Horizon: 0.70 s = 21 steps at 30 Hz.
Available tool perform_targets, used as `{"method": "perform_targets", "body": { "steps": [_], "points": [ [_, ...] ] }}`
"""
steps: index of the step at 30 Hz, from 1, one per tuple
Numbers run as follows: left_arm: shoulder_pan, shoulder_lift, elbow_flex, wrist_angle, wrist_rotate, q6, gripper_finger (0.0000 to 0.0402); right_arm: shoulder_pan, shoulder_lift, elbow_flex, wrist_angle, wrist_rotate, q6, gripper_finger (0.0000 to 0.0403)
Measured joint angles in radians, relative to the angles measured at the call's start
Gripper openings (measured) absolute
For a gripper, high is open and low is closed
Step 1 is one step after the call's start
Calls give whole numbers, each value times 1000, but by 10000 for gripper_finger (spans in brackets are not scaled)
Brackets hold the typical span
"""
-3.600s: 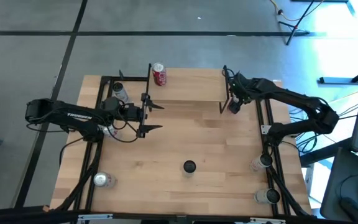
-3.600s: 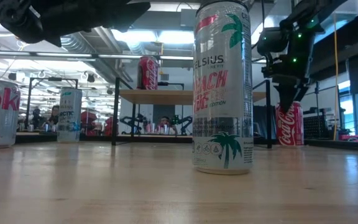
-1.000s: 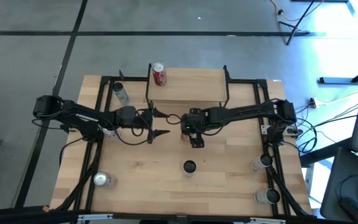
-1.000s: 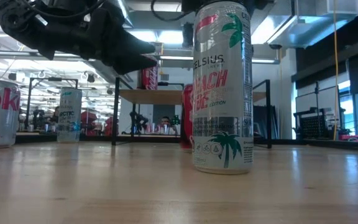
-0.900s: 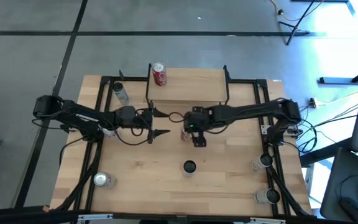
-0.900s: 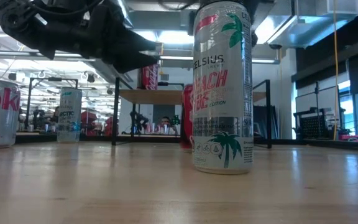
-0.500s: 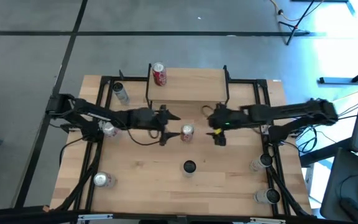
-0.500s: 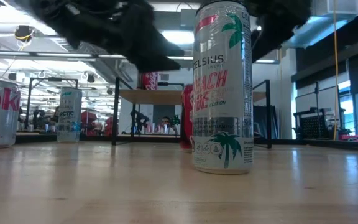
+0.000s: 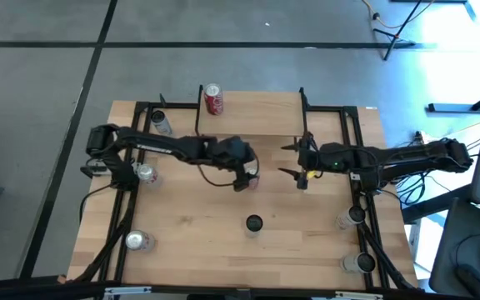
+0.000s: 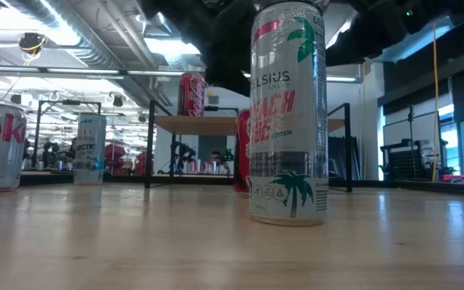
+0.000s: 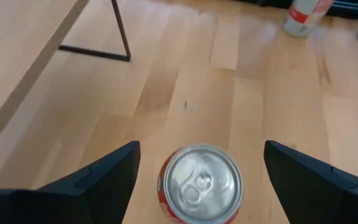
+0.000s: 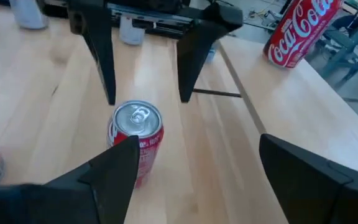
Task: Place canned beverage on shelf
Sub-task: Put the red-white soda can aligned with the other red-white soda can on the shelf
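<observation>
A red can (image 11: 199, 183) stands upright on the tabletop in front of the shelf (image 9: 257, 112). My left gripper (image 9: 247, 175) is open above it, one finger on either side of the can's top, touching nothing. The right wrist view shows those two fingers (image 12: 101, 62) just behind the can (image 12: 135, 140). My right gripper (image 9: 292, 161) is open and holds nothing, a short way to the can's right. A second red can (image 9: 213, 98) stands on the shelf's top near its far left corner.
A tall Celsius can (image 9: 253, 223) stands near the table's middle front. Silver cans stand by the left edge (image 9: 146, 173), (image 9: 158, 122), (image 9: 136, 242) and near the right front (image 9: 352, 215), (image 9: 361, 262). The red can on the tabletop stands between the shelf and the Celsius can.
My right gripper has drawn back from the red can toward the table's right edge, leaving the can upright on the table. My left gripper has moved toward the right, up to that can, and now its open fingers flank the can's top.
</observation>
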Motion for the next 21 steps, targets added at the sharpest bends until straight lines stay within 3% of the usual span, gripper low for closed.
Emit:
{"method": "perform_targets", "body": {
  "steps": [6,17,21],
  "points": [
    [0,102,122,-164,-4,-35,327,0,0,0,-77,0,5,316],
    [0,120,128,-195,-48,-42,327,0,-1,0,-115,1,11,317],
    [5,135,130,-189,5,-40,327,0,-1,0,-117,0,23,317]
  ]
}}
